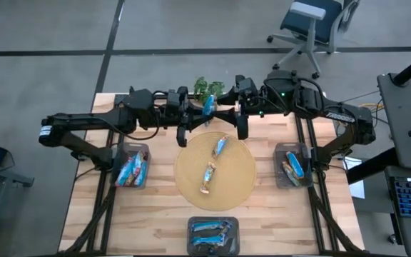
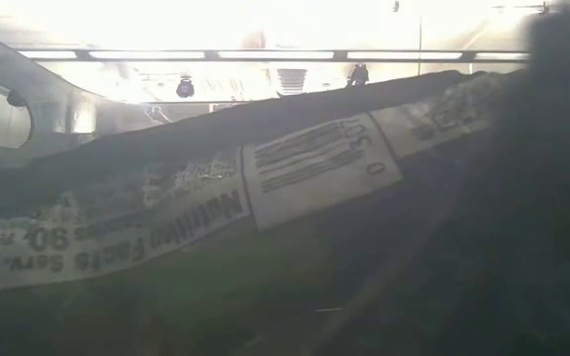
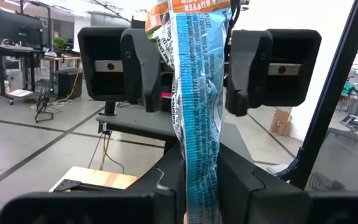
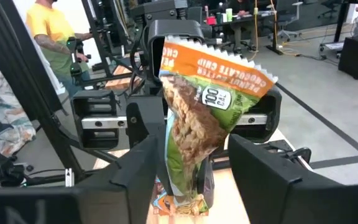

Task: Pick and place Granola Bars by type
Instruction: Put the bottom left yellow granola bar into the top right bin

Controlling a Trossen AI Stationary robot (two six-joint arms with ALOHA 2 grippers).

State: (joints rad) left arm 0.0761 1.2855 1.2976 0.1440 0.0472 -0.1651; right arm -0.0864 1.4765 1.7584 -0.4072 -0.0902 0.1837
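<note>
High above the table's far middle, a granola bar (image 1: 208,106) stands upright between my two grippers, which meet there from either side. Its back is blue (image 3: 194,106); its front is green and orange (image 4: 197,118). My left gripper (image 3: 197,180) is shut on it. My right gripper (image 4: 194,180) is open, with one finger on either side of the bar; I cannot tell whether they touch it. Two more bars (image 1: 220,146) (image 1: 207,177) lie flat on a round tan mat (image 1: 245,182). My left gripper pinches the bar between its two fingers (image 3: 166,180), which sit on either side of it (image 3: 197,155) below the middle. The fingers come level from the table's left and lie across the bar. It stands upright, lifted clear of the table.
Grey bins holding bars stand at the left (image 1: 132,165), at the right (image 1: 293,165) and at the near edge (image 1: 212,234). A small green plant (image 1: 207,87) stands at the far edge. A bar wrapper (image 2: 265,178) lying close to the low camera blocks that view.
</note>
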